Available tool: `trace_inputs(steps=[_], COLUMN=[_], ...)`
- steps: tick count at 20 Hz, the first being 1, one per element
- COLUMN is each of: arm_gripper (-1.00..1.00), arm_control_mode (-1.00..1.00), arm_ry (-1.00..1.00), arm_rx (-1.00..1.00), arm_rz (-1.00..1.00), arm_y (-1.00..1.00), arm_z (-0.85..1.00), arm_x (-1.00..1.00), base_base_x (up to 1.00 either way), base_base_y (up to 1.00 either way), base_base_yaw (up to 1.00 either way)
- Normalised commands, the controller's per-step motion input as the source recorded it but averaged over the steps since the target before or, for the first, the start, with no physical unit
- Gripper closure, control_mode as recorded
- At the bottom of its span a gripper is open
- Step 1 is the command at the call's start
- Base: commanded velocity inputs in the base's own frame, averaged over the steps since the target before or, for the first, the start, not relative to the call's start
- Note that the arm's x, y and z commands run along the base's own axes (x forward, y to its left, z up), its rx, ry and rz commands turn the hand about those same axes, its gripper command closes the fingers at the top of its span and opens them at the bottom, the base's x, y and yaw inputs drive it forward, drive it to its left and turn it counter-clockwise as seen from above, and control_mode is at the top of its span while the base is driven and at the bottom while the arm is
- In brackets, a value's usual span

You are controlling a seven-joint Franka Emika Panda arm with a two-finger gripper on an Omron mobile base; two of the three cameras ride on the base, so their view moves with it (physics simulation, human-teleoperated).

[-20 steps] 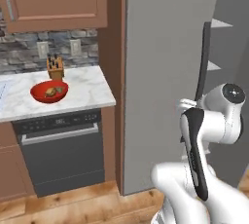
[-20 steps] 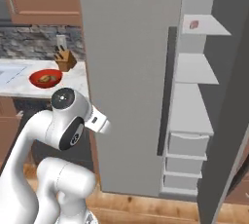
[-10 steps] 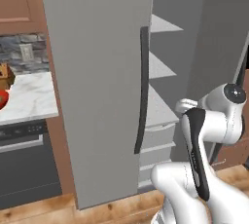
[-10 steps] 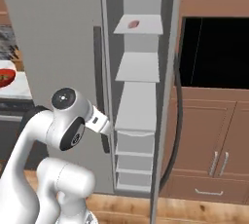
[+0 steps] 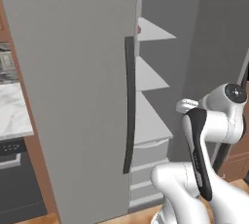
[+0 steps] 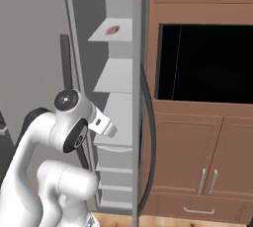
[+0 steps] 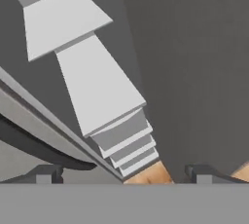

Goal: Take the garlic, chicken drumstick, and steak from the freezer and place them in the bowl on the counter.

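Freezer (image 6: 106, 97), tall matte grey, stands open mid-frame: one pink steak (image 6: 112, 29).
Three white shelves, steak on the top one; end effector (image 7: 124, 175) spread, empty.

The freezer (image 6: 106, 97) is standing open, shelves (image 5: 151, 121) looking mostly bare; the steak (image 6: 112, 29) is occupying the top one.

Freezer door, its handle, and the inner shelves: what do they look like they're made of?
Freezer door: matte grey, probably painted metal; flat, no glare. Handle: dark bar with a soft sheen, plastic or coated metal, can't tell which. Shelves: plain white, opaque, likely plastic.
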Motion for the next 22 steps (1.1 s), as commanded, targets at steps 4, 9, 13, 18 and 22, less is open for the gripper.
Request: trace_inputs(steps=[4,9,13,18,22], arm_gripper=[-1.0,-1.0,-1.0,-1.0,-1.0], arm_control_mode=[1.0,1.0,1.0,1.0,1.0], arm_ry=[0.0,0.0,0.0,0.0,0.0], arm_rx=[0.0,0.0,0.0,0.0,0.0], arm_rz=[0.0,0.0,0.0,0.0,0.0], arm_y=[0.0,0.0,0.0,0.0,0.0], arm_z=[0.0,0.0,0.0,0.0,0.0], arm_x=[0.0,0.0,0.0,0.0,0.0], base_base_x=[0.4,0.63,0.43,-0.22,-0.75], base_base_y=[0.28,-0.25,-0.85,-0.17,0.54], base_base_yaw=[0.04,0.0,-0.01,0.01,0.09])
